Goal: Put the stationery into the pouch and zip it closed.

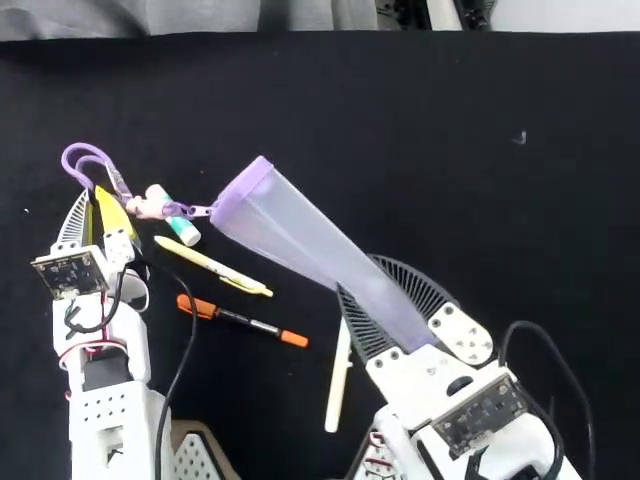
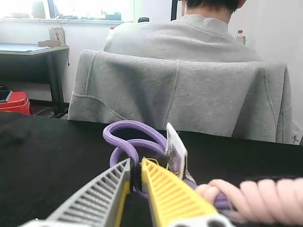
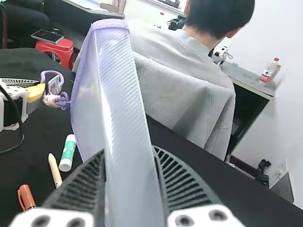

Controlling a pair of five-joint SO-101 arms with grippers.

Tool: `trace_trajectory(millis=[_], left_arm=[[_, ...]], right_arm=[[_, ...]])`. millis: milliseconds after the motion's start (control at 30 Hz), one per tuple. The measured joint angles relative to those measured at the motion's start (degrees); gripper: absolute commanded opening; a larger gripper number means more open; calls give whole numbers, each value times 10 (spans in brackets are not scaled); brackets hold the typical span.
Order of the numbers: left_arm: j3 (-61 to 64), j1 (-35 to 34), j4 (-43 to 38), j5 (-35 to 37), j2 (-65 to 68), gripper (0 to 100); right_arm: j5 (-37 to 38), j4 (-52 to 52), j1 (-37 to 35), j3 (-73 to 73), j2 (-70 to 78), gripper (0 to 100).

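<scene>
Holding the pouch [image 1: 300, 235] clamped firmly in the right pincer [image 1: 385, 320] looks smart, and the left pincer [image 1: 95, 215], pinched on the purple loop [image 1: 85, 160] at its tips, should pull slowly; the yellow pen [image 1: 213, 266] lies between both.

The left arm [image 1: 100, 400] stands at the table's left and points straight away from its base. Its gripper [image 1: 92, 212] is raised above the table, with the grey and yellow fingers [image 2: 165, 189] almost together, pinching a loop [image 2: 128, 130]. The right arm [image 1: 430, 375] angles diagonally toward the left one, and its black ribbed gripper [image 1: 358, 275] is clamped on the pouch [image 1: 290, 230]
</scene>
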Motion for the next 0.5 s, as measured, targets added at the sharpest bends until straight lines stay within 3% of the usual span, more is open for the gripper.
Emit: trace_trajectory(millis=[200, 367, 500], left_arm=[[0, 0, 0, 0, 0, 49], [1, -13, 8, -2, 8, 262], [1, -4, 11, -3, 7, 247]], right_arm=[[12, 0, 0, 0, 0, 11], [10, -4, 19, -10, -4, 11], [10, -32, 29, 18, -4, 11]])
